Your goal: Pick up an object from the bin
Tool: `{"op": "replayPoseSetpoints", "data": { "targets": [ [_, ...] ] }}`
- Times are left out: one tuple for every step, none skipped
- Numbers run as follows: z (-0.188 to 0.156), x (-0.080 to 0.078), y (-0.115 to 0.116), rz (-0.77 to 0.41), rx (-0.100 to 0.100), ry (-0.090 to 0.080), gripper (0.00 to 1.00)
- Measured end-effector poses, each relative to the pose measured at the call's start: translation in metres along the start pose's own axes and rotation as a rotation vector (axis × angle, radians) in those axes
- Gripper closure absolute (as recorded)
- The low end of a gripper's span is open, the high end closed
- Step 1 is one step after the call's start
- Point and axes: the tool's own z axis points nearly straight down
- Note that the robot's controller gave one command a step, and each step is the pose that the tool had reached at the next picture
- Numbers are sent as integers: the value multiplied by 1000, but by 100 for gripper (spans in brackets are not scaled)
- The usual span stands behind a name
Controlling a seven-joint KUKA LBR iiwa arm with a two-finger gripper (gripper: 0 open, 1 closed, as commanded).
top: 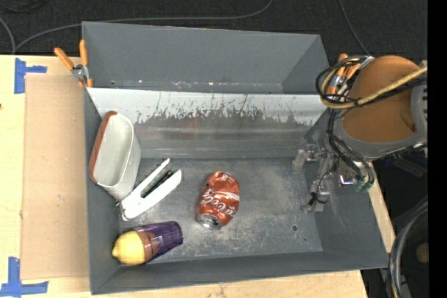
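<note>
1. Camera view: gripper (316,185) sits at the right side of the bin (209,80), near its wall. Clenched or released: cannot tell.
2. Nearest thing: crushed red can (218,200), mid-floor, left of the gripper, apart.
3. Farther left: white stapler (150,190), purple cup (159,239), white dish (114,153).

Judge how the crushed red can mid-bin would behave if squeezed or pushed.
The red can is crumpled, so probably empty and light, and likely to dent further under a squeeze. Lying on its side, its creased body should skid or wobble rather than roll. Its painted metal may be slippery.
</note>
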Motion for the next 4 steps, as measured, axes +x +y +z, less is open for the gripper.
{"op": "replayPoseSetpoints", "data": {
  "targets": [
    [-4, -2, 1, -5, 1, -8, 0],
    [100, -9, 126, 3, -3, 2, 0],
    [66, 19, 131, -190, 6, -13, 0],
    [66, 59, 177, -41, -1, -7, 0]
  ]
}}
